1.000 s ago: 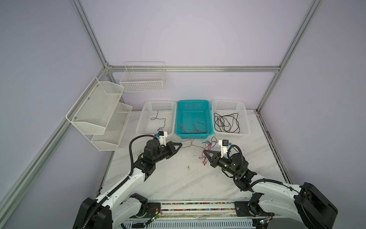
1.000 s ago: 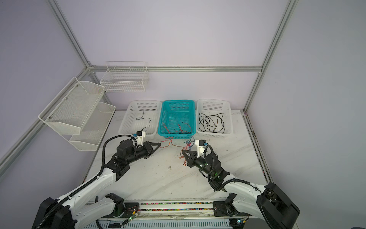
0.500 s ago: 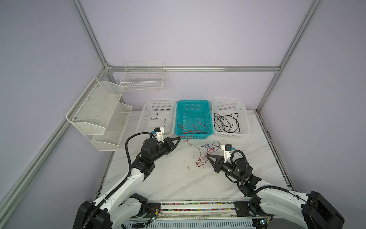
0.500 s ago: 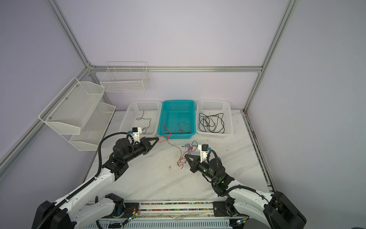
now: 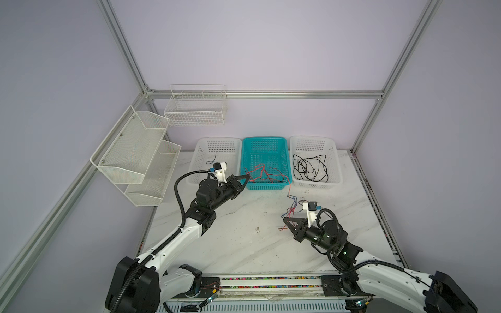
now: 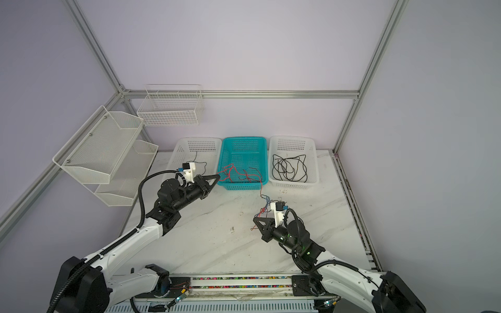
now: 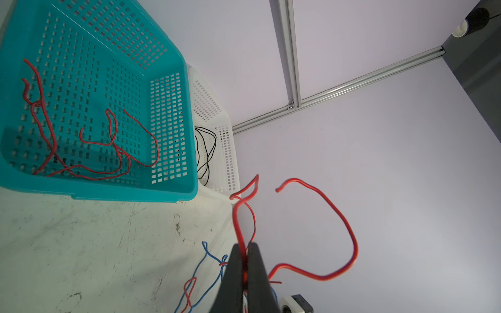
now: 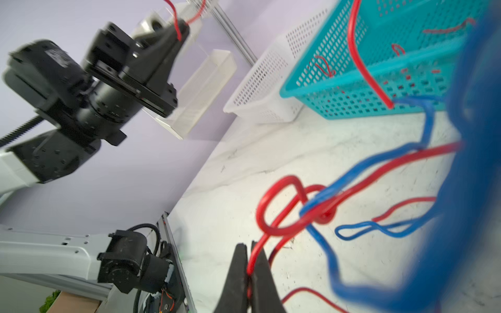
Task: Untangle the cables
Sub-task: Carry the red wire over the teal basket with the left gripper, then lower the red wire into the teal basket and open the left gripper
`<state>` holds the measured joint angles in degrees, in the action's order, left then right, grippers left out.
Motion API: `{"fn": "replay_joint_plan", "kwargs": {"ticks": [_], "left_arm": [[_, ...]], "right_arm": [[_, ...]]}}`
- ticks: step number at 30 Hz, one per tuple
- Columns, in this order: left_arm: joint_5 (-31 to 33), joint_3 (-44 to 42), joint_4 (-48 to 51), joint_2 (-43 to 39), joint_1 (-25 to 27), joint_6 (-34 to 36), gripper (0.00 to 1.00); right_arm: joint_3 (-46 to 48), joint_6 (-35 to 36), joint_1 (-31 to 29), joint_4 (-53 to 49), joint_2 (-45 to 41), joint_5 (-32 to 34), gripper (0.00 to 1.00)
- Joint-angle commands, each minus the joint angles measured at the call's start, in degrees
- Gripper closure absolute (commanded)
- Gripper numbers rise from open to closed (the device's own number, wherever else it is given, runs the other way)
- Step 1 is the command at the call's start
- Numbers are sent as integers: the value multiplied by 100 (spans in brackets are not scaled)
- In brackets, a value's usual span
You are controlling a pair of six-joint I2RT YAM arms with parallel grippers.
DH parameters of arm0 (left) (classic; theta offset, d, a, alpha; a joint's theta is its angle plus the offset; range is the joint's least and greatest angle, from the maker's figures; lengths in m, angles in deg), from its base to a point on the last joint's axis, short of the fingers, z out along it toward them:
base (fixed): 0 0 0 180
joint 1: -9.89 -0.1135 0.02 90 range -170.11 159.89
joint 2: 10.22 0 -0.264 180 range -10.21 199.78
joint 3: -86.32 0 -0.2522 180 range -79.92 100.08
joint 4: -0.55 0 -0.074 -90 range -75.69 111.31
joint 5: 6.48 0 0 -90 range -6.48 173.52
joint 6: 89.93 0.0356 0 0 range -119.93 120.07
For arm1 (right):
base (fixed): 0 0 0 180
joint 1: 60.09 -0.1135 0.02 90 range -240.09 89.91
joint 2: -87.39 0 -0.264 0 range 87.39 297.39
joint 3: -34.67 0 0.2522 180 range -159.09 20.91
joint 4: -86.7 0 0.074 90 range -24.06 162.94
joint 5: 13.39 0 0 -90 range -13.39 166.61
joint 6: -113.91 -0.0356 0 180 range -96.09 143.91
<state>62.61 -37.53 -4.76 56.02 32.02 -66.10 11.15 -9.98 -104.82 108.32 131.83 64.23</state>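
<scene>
Your left pincer (image 7: 245,245) is squeezing tight on a red cable (image 7: 349,235) in the left wrist view. The cable's loops are hanging free beyond the tips. More red wires are lying on the floor of the teal basket (image 7: 108,191).

In the right wrist view your right pincer (image 8: 248,245) is clamping another red strand, with its jaws pressed together. It is gripping just short of a knot (image 8: 322,214) where the strand is crossing a blue cable (image 8: 427,122). You cannot tell whether this is the wire your left pincer is holding.

In both top views the left pincer is hovering at the teal basket's near left corner. The right pincer is sitting low over the table (image 5: 230,244). The red-and-blue tangle (image 5: 292,210) is stretching between that pincer and the basket's front right corner. Black cables (image 5: 309,168) are lying coiled in the right white basket (image 5: 317,185). One thin black one is lying in the left white basket (image 5: 219,146).
</scene>
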Motion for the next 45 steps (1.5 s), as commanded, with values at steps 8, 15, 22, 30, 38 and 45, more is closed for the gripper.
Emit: {"fn": "replay_joint_plan", "kwargs": {"ticks": [8, 15, 22, 30, 38, 45], "left_arm": [[354, 2034, 2452, 450, -42, 2013, 100], [636, 2808, 3221, 876, -43, 2867, 100], [754, 3932, 3550, 1895, -42, 3356, 100], [346, 5428, 3807, 3124, -144, 3277, 100], [-1173, 5878, 3516, 4017, -401, 2322, 100], [-1073, 5930, 3811, 4286, -466, 2442, 100]], "right_arm": [[-137, -763, -23, -1101, -793, 619, 100], [-387, -1071, -26, -1935, -1610, 1111, 100], [-391, -936, -26, -1657, -1337, 763, 100], [-429, -799, -26, -1402, -1219, 325, 100], [-395, -709, -23, -1288, -1070, 96, 100], [-419, -645, -27, -1133, -874, -16, 100]]}}
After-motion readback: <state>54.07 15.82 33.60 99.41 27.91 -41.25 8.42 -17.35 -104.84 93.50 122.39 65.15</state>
